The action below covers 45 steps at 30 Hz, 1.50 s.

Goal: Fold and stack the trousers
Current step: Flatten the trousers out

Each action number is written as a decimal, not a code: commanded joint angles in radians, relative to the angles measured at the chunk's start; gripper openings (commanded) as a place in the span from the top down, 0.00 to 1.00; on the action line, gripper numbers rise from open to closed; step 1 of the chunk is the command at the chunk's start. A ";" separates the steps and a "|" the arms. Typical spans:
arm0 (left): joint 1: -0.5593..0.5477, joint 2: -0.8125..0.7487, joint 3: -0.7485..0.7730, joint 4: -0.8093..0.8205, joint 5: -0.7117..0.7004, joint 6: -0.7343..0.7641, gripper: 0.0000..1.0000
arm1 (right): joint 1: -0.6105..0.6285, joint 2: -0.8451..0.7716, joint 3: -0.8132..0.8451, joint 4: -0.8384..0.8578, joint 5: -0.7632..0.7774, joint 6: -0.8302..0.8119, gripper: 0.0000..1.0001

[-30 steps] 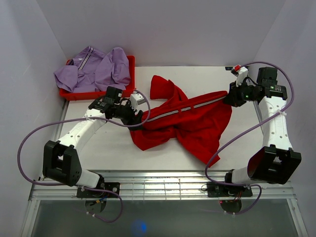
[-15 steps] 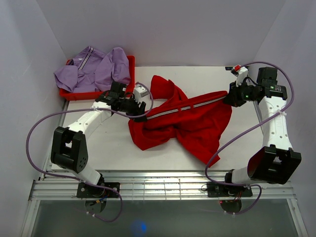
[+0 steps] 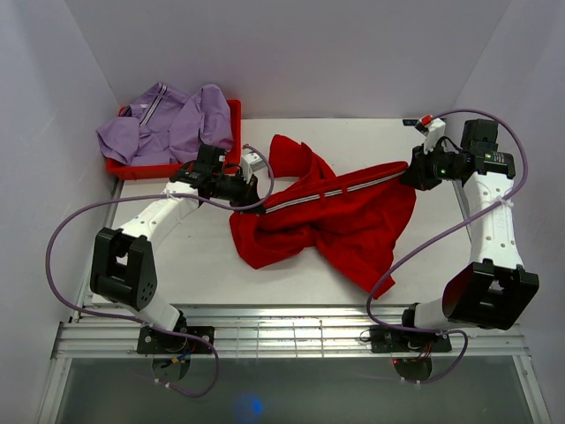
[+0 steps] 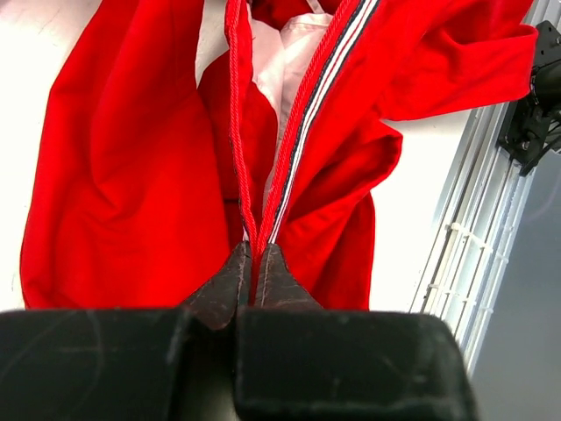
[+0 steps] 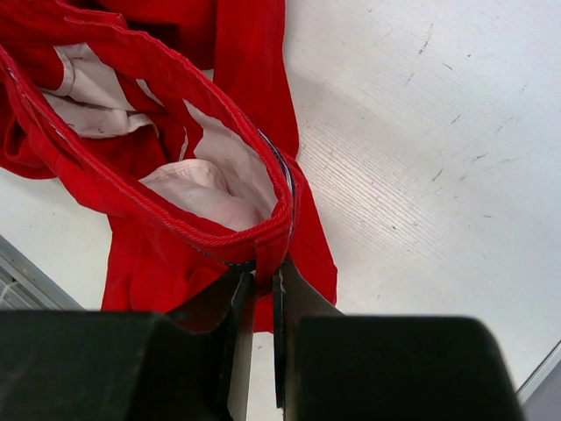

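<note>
You're holding the red trousers bunched mid-bench, waistband stretching btwn both arms. Left gripper jaws are clamping the striped waistband edge; right gripper jaws are pinching its other end. Back-left, just beside the left arm, a red tray is holding a purple garment.

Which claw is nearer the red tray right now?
Left. The left claw pinches the red trousers just off the near right corner of the red tray. The right claw grips the same trousers far over on the right side, well away from it.
</note>
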 commanded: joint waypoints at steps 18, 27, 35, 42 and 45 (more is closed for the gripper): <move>-0.056 -0.004 0.026 -0.003 -0.056 -0.021 0.61 | -0.010 -0.028 0.060 0.005 -0.078 0.016 0.92; -0.066 -0.002 -0.008 -0.005 -0.100 -0.013 0.49 | -0.010 -0.033 0.062 0.003 -0.078 0.019 0.92; -0.036 -0.040 0.046 -0.055 -0.158 -0.053 1.00 | -0.019 -0.054 0.048 -0.030 -0.069 0.001 0.92; 0.067 -0.333 0.124 0.037 -0.267 -0.178 1.00 | -0.085 -0.217 -0.101 -0.119 0.000 -0.139 0.92; 0.069 -0.405 0.138 0.079 -0.370 -0.197 1.00 | -0.085 -0.271 -0.104 -0.133 -0.003 -0.150 0.92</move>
